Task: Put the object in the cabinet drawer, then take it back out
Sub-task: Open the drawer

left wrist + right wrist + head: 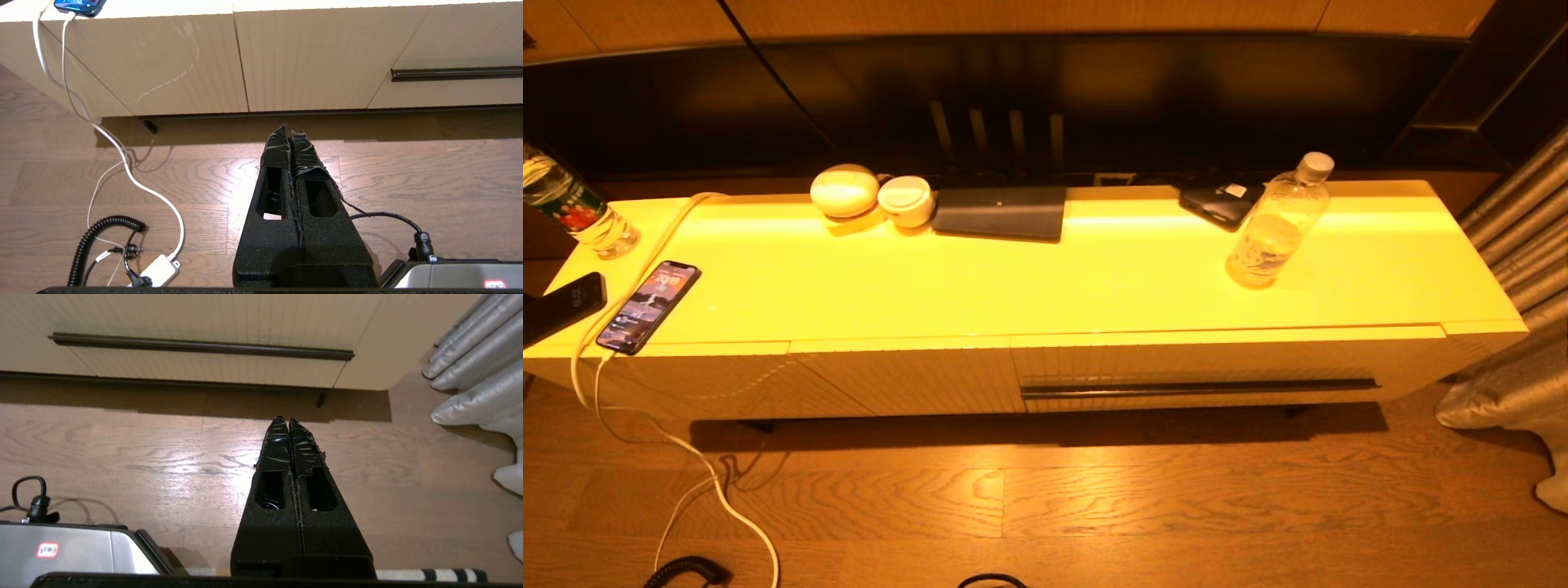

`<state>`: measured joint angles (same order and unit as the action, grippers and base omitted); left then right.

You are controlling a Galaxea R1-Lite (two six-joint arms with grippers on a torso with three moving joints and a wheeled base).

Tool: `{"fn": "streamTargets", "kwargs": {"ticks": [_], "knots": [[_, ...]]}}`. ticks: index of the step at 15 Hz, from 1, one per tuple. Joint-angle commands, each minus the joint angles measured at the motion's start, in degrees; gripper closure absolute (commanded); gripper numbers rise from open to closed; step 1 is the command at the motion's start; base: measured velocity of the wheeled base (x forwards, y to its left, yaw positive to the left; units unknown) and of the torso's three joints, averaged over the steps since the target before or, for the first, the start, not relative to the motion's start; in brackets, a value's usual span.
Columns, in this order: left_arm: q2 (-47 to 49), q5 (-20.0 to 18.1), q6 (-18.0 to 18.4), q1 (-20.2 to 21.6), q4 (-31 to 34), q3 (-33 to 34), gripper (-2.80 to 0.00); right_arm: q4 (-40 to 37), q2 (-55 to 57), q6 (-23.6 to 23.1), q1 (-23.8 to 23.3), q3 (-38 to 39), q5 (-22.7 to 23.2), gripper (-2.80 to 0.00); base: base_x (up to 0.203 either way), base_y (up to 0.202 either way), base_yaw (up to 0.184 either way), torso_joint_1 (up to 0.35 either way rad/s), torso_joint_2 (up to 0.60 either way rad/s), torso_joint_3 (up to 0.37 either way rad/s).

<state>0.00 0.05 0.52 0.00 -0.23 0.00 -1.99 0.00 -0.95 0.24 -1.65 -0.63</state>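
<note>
The clear water bottle (1276,224) with a white cap stands upright on the right part of the cabinet top (1045,278). Below it the ribbed pale-yellow drawer (1201,371) is closed, its long dark handle slot (1199,387) showing. The slot also appears in the left wrist view (457,73) and the right wrist view (200,346). My left gripper (289,127) is shut and empty, low over the wooden floor in front of the cabinet. My right gripper (284,418) is shut and empty too, over the floor before the drawer. Neither arm shows in the head view.
A bottle with a green-and-red label (572,208) stands at the far left. Two phones (649,306) and a white cable (686,457) lie at the left edge. Two round white objects (845,190), a dark flat pad (1001,212) and a black device (1221,202) sit along the back. Grey curtains (1519,269) hang at right.
</note>
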Motion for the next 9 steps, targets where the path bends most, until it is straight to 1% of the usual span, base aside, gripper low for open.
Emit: {"fn": "streamTargets", "kwargs": {"ticks": [1,3,6,8,9], "knots": [[0.0,0.0,0.0,0.0,0.0,0.2,0.0,-3.5,0.1,-0.2,0.0,-6.7,0.3,0.0,0.0,0.0,0.0,0.0,0.0,0.0],[0.0,0.0,0.0,0.0,0.0,0.1,0.0,-10.2,3.7,-0.8,0.0,-18.6,1.5,0.0,0.0,0.0,0.0,0.0,0.0,0.0],[0.0,0.0,0.0,0.0,0.0,0.1,0.0,-14.4,18.7,-3.5,0.3,-34.2,3.0,0.0,0.0,0.0,0.0,0.0,0.0,0.0],[0.0,0.0,0.0,0.0,0.0,0.1,0.0,-15.8,29.2,-7.3,0.9,-43.3,3.6,0.0,0.0,0.0,0.0,0.0,0.0,0.0],[0.0,0.0,0.0,0.0,0.0,0.1,0.0,-17.0,34.5,-11.2,1.1,-46.9,4.1,0.0,0.0,0.0,0.0,0.0,0.0,0.0]]}}
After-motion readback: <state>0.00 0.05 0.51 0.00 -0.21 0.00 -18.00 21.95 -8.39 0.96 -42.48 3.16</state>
